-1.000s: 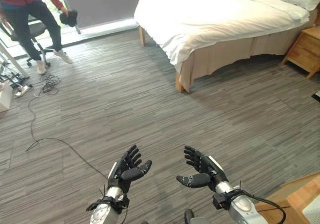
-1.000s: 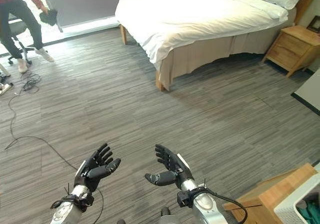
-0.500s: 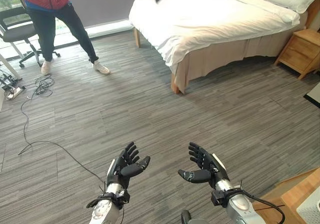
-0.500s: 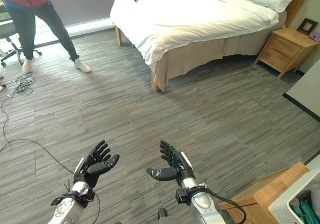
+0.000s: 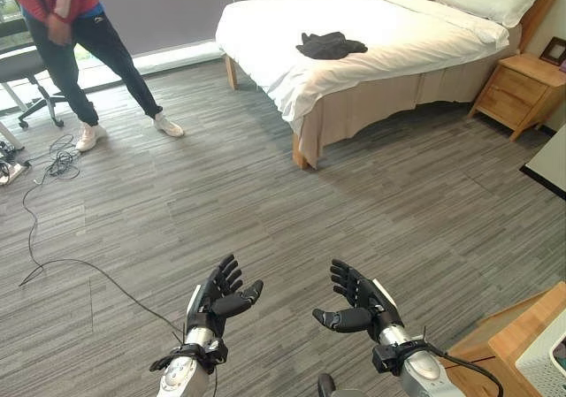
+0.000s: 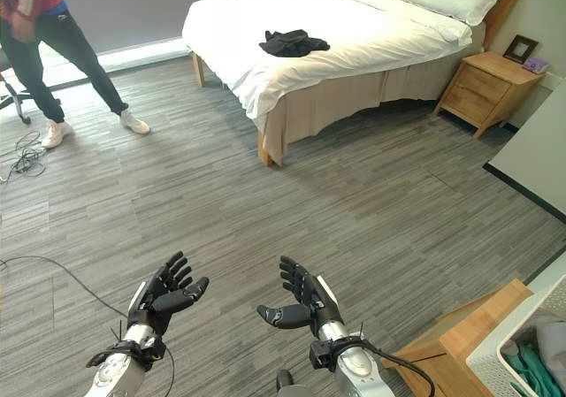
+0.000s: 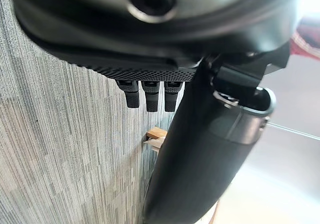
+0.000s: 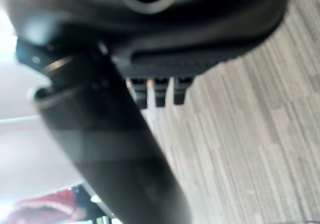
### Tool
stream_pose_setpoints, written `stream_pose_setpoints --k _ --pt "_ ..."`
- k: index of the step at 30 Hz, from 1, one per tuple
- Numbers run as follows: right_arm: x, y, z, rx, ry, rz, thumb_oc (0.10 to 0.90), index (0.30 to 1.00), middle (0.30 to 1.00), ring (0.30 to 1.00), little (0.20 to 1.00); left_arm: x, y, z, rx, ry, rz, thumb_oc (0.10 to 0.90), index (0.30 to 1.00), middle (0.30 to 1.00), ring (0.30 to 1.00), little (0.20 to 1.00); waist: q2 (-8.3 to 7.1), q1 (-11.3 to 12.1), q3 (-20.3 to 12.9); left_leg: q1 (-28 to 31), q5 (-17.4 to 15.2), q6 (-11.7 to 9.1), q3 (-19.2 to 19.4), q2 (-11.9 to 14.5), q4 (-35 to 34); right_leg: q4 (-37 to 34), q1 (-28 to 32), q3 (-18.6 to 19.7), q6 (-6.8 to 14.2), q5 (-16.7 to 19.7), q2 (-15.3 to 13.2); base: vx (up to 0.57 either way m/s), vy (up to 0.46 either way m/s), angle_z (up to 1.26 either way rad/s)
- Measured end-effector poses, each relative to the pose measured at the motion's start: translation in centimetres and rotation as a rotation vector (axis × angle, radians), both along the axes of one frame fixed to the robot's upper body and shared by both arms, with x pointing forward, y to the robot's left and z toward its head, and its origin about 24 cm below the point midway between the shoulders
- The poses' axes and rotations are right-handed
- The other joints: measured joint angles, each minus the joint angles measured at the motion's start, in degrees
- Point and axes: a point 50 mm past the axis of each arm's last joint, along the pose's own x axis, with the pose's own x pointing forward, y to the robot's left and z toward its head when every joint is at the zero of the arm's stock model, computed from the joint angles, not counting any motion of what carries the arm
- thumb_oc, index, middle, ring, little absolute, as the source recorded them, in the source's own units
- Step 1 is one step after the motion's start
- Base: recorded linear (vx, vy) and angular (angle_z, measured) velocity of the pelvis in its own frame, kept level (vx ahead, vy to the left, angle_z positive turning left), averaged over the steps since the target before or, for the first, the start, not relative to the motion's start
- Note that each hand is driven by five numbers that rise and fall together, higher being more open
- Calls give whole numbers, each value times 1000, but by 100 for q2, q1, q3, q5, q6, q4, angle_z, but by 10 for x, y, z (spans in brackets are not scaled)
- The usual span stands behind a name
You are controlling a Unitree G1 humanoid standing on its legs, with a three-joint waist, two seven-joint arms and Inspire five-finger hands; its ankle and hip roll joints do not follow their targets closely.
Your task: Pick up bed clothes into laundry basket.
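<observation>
**Well short of the bed, both hands empty**

So, the dark garment lies crumpled on the white bed, about mid-mattress nearer the foot end, well apart from the robot. Left hand and right hand hang low over the wood-look floor, palms facing, fingers spread and relaxed, holding nothing. A white laundry basket sits at the robot's right, w/ some cloth already in it (teal, I think; hard to tell at that edge). A person stands off to the left by the window.

Looks soft, light, floppy, prob. no slip risk. Best grabbed at the bunched middle, so the sleeves don't trail or drag the sheet.
</observation>
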Motion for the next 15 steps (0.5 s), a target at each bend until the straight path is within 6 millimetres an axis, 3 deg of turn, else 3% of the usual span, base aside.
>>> stream_pose_setpoints --k 11,13,15 --pt "8 -2 5 -19 -27 -13 800 900 900 900 900 3 1 2 -2 -17 27 800 900 900 900 900 -24 47 -22 -157 16 17 20 -121 2 84 -167 55 70 56 -124 -5 90 -2" --pt "11 -5 7 -26 -38 -25 800 900 900 900 900 5 1 4 0 -29 31 800 900 900 900 900 -22 56 -7 -225 13 65 -33 -310 10 394 -351 22 160 -35 -258 -10 215 15" --pt "17 -2 11 -30 -59 -21 800 900 900 900 900 8 6 1 23 -20 50 800 900 900 900 900 2 58 194 -188 -94 230 -31 -434 123 1303 -716 -45 291 -176 -388 64 265 -1"
